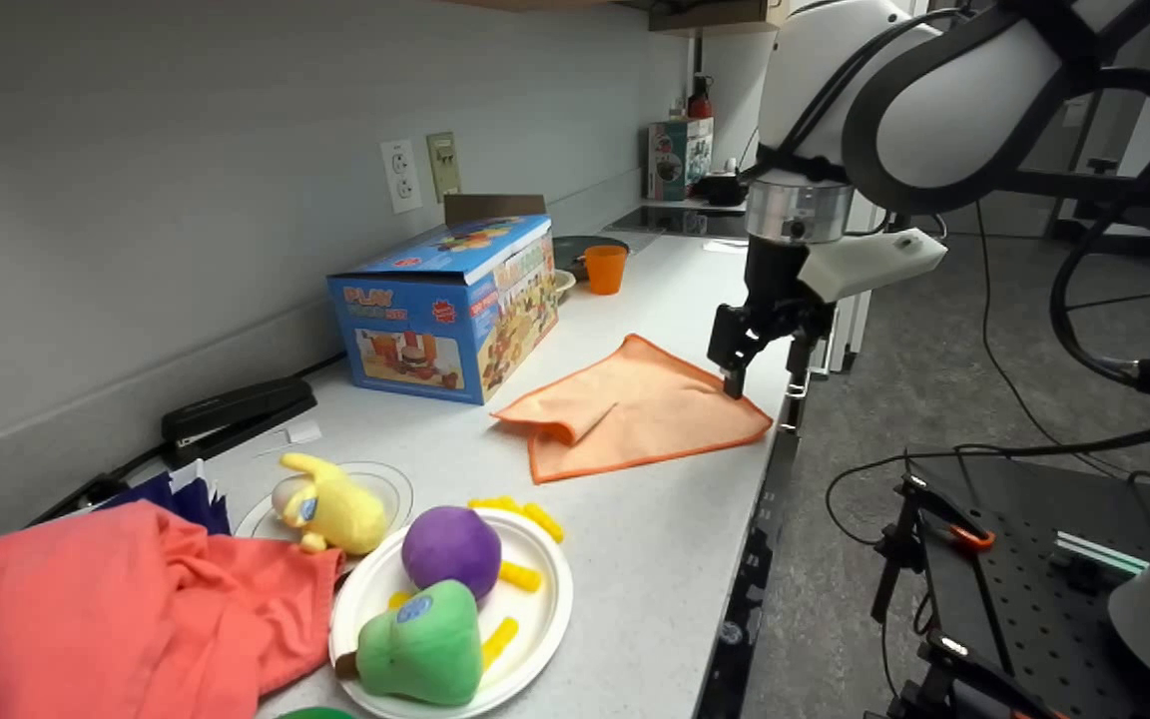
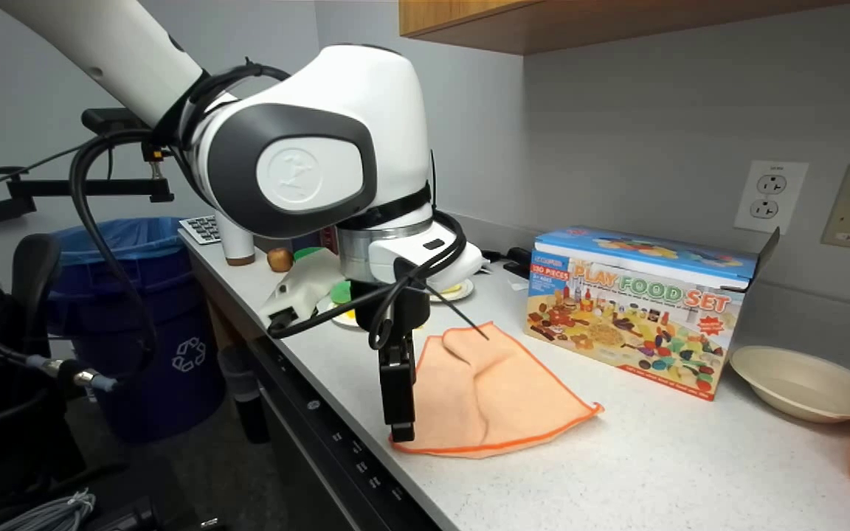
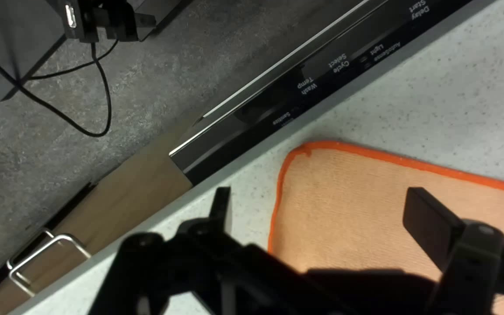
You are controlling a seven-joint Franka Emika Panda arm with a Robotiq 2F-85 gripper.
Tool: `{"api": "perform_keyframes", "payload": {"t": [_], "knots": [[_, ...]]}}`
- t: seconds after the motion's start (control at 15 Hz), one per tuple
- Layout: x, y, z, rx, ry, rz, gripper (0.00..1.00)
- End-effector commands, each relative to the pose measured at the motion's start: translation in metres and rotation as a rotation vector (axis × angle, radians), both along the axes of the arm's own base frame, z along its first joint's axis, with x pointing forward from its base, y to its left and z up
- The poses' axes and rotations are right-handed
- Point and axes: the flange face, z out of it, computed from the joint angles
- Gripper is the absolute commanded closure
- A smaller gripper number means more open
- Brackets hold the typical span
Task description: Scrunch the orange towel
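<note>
The orange towel (image 1: 670,424) is a thin peach cloth with a bright orange hem. It lies mostly flat on the counter, with a fold and a few creases on one side; it also shows in an exterior view (image 2: 517,391). My gripper (image 1: 765,387) points down over the towel's corner by the counter's front edge. In the wrist view the gripper (image 3: 322,202) is open and empty. One finger is over bare counter outside the hem and the other over the towel (image 3: 348,210). I cannot tell whether the fingertips touch the cloth.
A toy food box (image 1: 410,345) stands behind the towel. An orange cup (image 1: 605,270) and a pale bowl (image 2: 801,383) are past it. A plate (image 1: 550,649) with toy food and a red-coral cloth (image 1: 126,619) lie on the other side. The counter edge (image 3: 252,153) drops to a dishwasher.
</note>
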Motion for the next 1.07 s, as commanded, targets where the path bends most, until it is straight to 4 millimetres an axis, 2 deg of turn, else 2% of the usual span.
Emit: {"api": "perform_keyframes", "payload": {"t": [0.0,0.27,0.33,0.4,0.53,0.8,1.0], "knots": [[-0.001,-0.013,-0.019,0.014,-0.012,-0.112,0.0],[0.001,-0.017,-0.041,0.027,0.006,-0.189,0.0],[0.001,-0.018,-0.045,0.03,0.011,-0.204,0.06],[0.002,-0.018,-0.049,0.031,0.016,-0.216,0.26],[0.003,-0.019,-0.056,0.033,0.021,-0.237,0.31],[0.007,-0.021,-0.058,0.033,0.02,-0.258,0.62],[0.003,-0.026,-0.053,0.037,0.039,-0.286,0.81]]}}
